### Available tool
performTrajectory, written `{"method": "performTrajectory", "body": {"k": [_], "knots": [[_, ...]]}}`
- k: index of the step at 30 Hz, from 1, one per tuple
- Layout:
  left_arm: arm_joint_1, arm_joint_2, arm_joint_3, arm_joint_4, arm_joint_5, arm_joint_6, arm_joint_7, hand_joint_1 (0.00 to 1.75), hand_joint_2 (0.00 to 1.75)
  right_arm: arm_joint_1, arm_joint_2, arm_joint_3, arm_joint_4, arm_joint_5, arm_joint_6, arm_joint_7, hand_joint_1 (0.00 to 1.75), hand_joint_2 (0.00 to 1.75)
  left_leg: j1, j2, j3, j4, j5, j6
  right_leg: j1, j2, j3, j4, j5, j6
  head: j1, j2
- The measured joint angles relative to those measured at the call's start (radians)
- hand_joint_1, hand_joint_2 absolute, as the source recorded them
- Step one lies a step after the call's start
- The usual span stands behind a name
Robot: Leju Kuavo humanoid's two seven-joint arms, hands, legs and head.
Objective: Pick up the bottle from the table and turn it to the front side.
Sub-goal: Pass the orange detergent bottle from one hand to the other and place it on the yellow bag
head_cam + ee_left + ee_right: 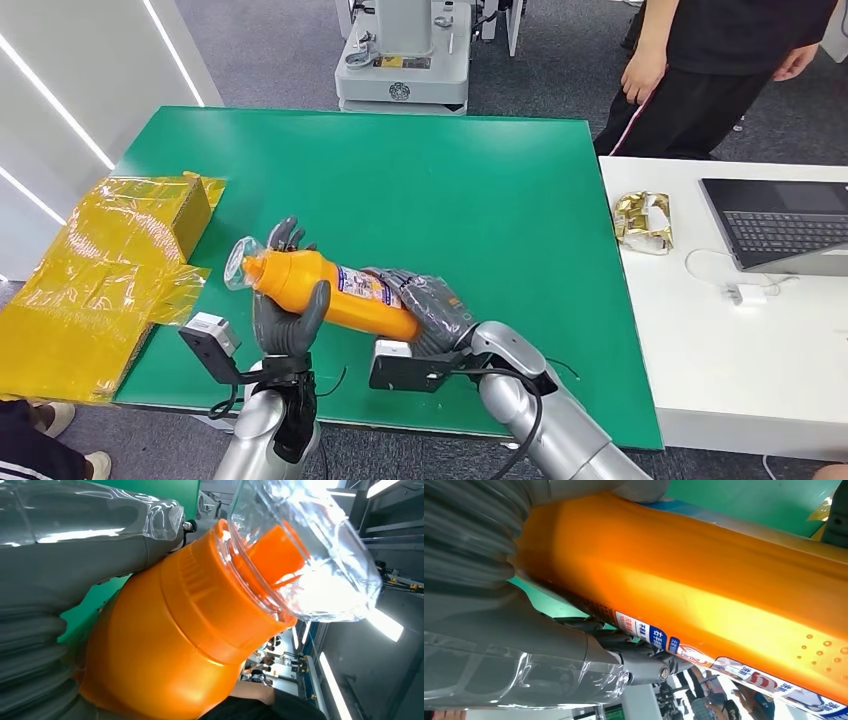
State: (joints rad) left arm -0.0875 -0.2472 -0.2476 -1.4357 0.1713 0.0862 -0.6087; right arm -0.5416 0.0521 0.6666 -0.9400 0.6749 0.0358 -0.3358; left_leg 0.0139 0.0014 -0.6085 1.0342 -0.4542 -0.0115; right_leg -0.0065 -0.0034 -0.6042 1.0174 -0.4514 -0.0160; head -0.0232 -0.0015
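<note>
An orange bottle (335,290) with a clear cap (240,262) and a printed label hangs on its side above the green table (480,180), cap end toward the left. My left hand (287,305) grips it near the neck, thumb in front and fingers behind. My right hand (432,310) holds the bottom end. Up close, the left wrist view shows the orange shoulder (165,645) and clear cap (310,550) beside my left hand (75,555). In the right wrist view the bottle's side (704,595) with its label strip lies against my right hand (479,605).
Yellow plastic-wrapped boxes (110,270) lie at the table's left edge. A white table (700,340) on the right carries a laptop (780,225), a gold packet (645,220) and a cable. A person (710,70) stands beyond it; a grey machine base (405,60) stands behind the green table.
</note>
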Motion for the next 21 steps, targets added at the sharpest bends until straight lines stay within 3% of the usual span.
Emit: {"method": "performTrajectory", "body": {"k": [16, 17, 20, 21], "knots": [[-0.011, 0.000, -0.001, -0.001, 0.020, 0.004, -0.006, 1.75, 1.75, 0.025, -0.006, 0.002, -0.031, 0.026, -0.025, 0.032, 1.73, 1.75, 0.000, 0.000, 0.000, 0.000, 0.000, 0.000, 0.000, 0.001, 0.000, 0.000, 0.000, 0.000, 0.000, 0.000], [-0.014, 0.000, -0.001, -0.001, 0.021, 0.004, -0.007, 1.75, 1.75, 0.025, -0.006, 0.002, -0.033, 0.027, -0.032, 0.033, 1.52, 1.75, 0.000, 0.000, 0.000, 0.000, 0.000, 0.000, 0.000, 0.001, 0.000, 0.000, 0.000, 0.000, 0.000, 0.000], [-0.020, 0.000, -0.002, -0.001, 0.026, 0.005, -0.009, 1.75, 1.75, 0.027, -0.006, 0.001, -0.040, 0.028, -0.051, 0.037, 0.26, 1.75, 0.000, 0.000, 0.000, 0.000, 0.000, 0.000, 0.000, 0.001, 0.000, 0.000, 0.000, 0.000, 0.000, 0.000], [-0.021, 0.000, -0.002, -0.001, 0.028, 0.006, -0.010, 1.75, 1.75, 0.029, -0.006, 0.001, -0.043, 0.029, -0.059, 0.038, 0.03, 1.75, 0.000, 0.000, 0.000, 0.000, 0.000, 0.000, 0.000, 0.001, 0.000, 0.000, 0.000, 0.000, 0.000, 0.000]]}}
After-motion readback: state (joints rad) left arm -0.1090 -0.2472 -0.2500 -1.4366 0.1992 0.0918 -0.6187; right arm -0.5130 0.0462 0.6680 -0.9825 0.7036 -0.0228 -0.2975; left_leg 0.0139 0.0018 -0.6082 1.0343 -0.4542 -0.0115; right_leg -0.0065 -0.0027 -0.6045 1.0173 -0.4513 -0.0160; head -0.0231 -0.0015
